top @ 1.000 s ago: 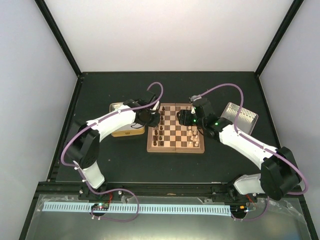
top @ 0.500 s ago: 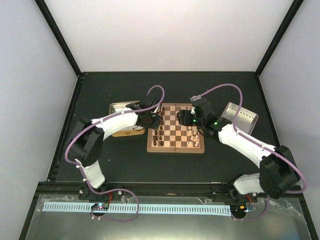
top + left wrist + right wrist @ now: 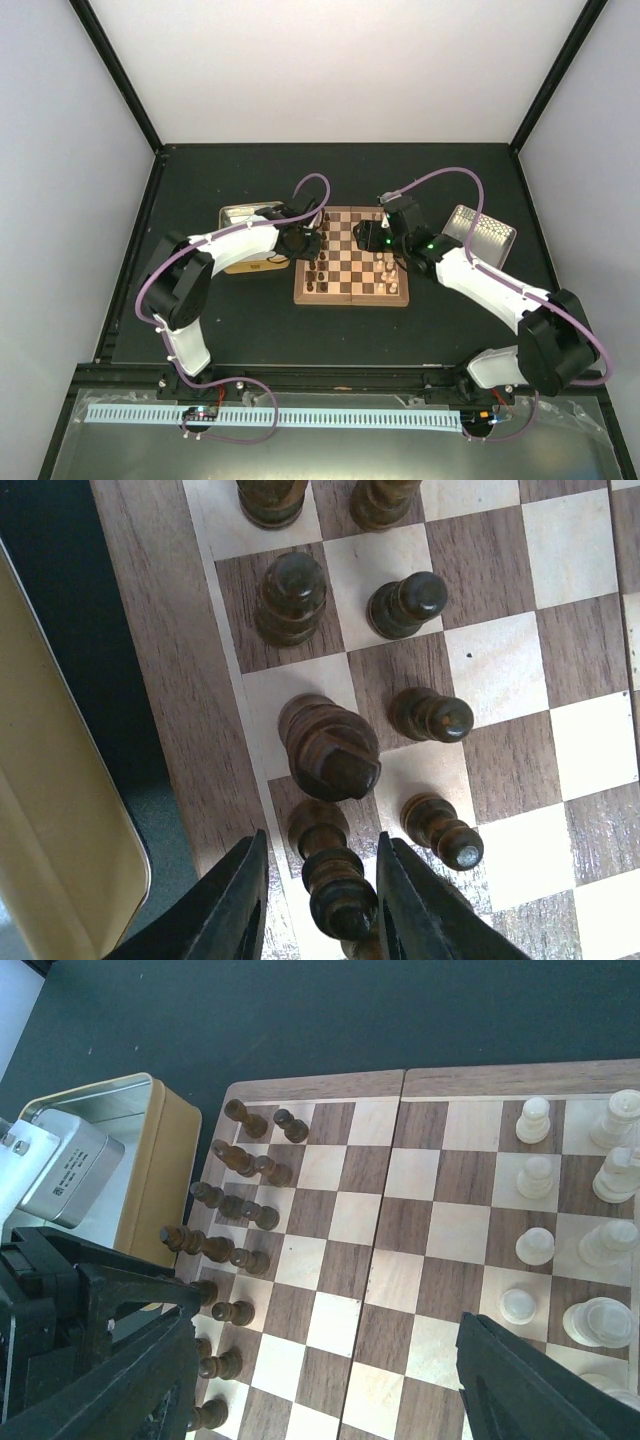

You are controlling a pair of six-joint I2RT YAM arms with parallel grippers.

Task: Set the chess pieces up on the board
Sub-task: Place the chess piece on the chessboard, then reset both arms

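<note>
The board [image 3: 350, 262] lies mid-table. Dark chess pieces [image 3: 318, 268] stand in two columns along its left side, cream pieces [image 3: 390, 272] along its right side. My left gripper [image 3: 305, 242] is over the board's far left edge. In the left wrist view it [image 3: 320, 840] is open, its fingers [image 3: 235, 900] on either side of a dark turned piece [image 3: 335, 905] with a gap on each side. A dark knight [image 3: 330, 745] and pawns [image 3: 430, 715] stand just beyond. My right gripper [image 3: 372, 235] hangs open and empty over the board's far middle [image 3: 328, 1325].
A yellowish tin [image 3: 240, 262] sits against the board's left edge and shows in both wrist views [image 3: 60, 860] [image 3: 165, 1160]. A silvery perforated tray [image 3: 480, 235] lies right of the board. The black table [image 3: 350, 330] is walled by white panels.
My left arm has shifted a little, bringing its gripper slightly nearer over the dark pieces. The right arm has hardly moved.
</note>
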